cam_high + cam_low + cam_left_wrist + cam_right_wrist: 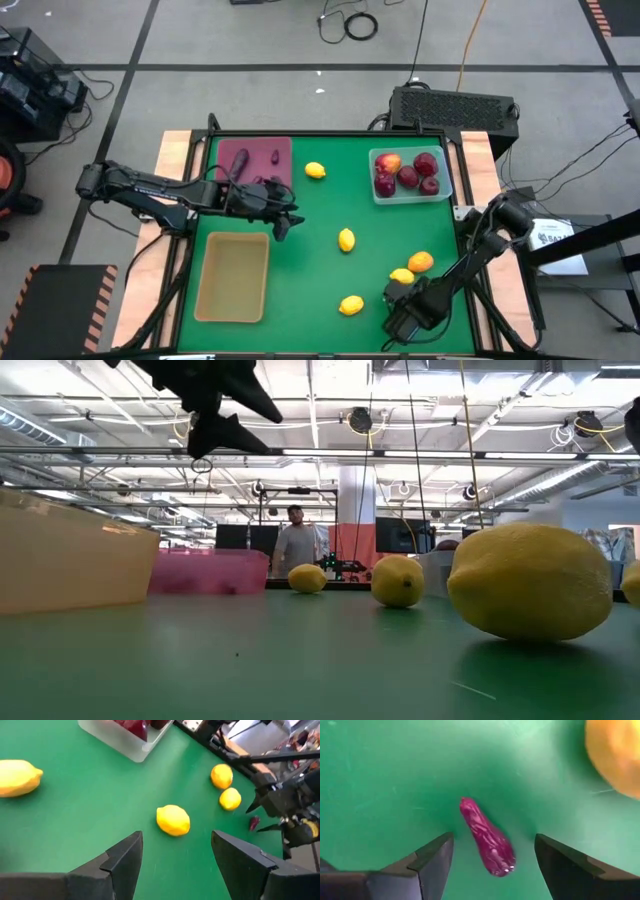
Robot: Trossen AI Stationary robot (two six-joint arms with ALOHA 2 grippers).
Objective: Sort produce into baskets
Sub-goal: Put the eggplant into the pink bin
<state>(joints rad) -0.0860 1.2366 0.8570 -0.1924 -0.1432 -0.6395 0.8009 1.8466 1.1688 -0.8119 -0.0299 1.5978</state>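
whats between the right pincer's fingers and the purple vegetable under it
Nothing. In the right wrist view the right pincer is open with its fingers either side of the purple vegetable, which lies on bare green mat, apart from both.

Bright overhead strip lights (330,455); soft shadows; near lemon (530,581) blurred; wrist views slightly soft.

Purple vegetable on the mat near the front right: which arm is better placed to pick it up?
Right. Its open end effector hangs directly over the purple vegetable; the left end effector is beside the maroon tray.
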